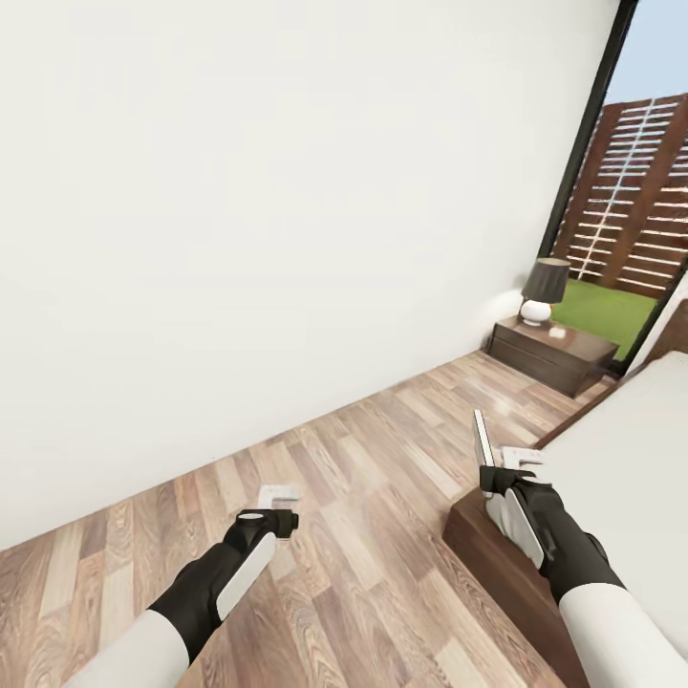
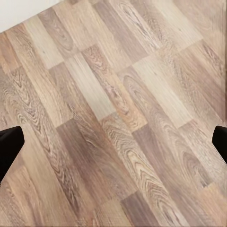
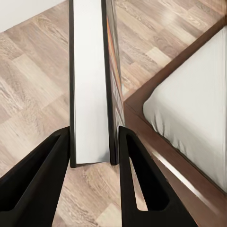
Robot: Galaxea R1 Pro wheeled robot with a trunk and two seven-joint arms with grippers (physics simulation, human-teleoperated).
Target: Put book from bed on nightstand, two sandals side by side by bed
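Book (image 3: 90, 85) status: off the bed (image 1: 621, 449), pinched upright in the right gripper (image 1: 499, 470) above the bed's corner. Nightstand (image 1: 549, 354) stands ahead by the window, not yet reached. Left gripper (image 1: 277, 502) is spread, empty. Sandal placement remains outstanding.

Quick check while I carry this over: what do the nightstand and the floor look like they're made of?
Nightstand: dark brown wood, apparently glossy, with faint reflections on its top. Floor: light wood planks, or laminate; the grain is clear and the sheen soft. It's a render, so both are guesses.
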